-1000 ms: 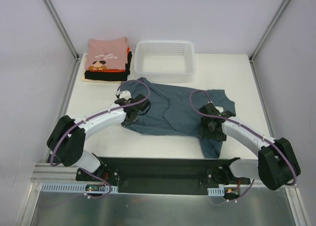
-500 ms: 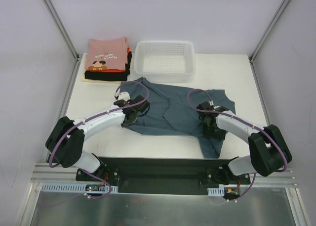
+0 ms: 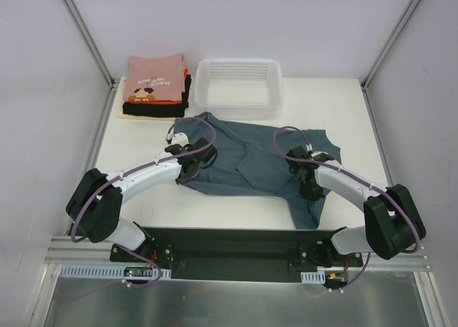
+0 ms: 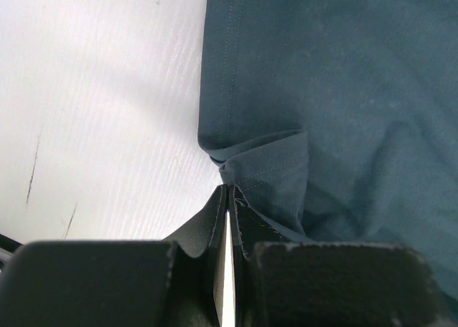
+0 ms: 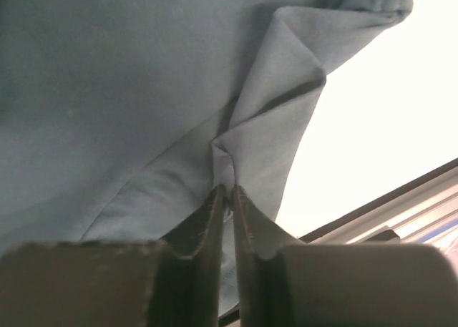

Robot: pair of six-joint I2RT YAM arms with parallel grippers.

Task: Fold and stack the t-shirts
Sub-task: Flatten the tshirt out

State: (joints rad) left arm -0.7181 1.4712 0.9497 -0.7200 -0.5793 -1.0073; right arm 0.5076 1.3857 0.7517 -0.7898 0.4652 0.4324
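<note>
My left claw (image 4: 225, 198) is pinched tight, both fingers pressed together on a small fold at the hemmed left edge of the slate blue-grey cotton t-shirt (image 3: 247, 166). My right claw (image 5: 229, 198) is all but closed too, its fingers nipping a peaked pleat of the same cloth near the shirt's right side, where a flap trails toward the near edge.

The shirt lies rumpled and spread across the middle of the white wooden table (image 3: 143, 198), between my two arms. Its far edge reaches up to the near wall of the white plastic mesh basket (image 3: 240, 111), and from above I cannot tell whether cloth and wall touch. The basket stands upright at the table's far edge, its mesh floor showing across the inside.

Just left of the basket, on the table beside it, sits the stack of folded tees (image 3: 154, 80): a pink one with print on top, then orange-red, black, and a cream one at the bottom. That stack is well apart from both claws.
</note>
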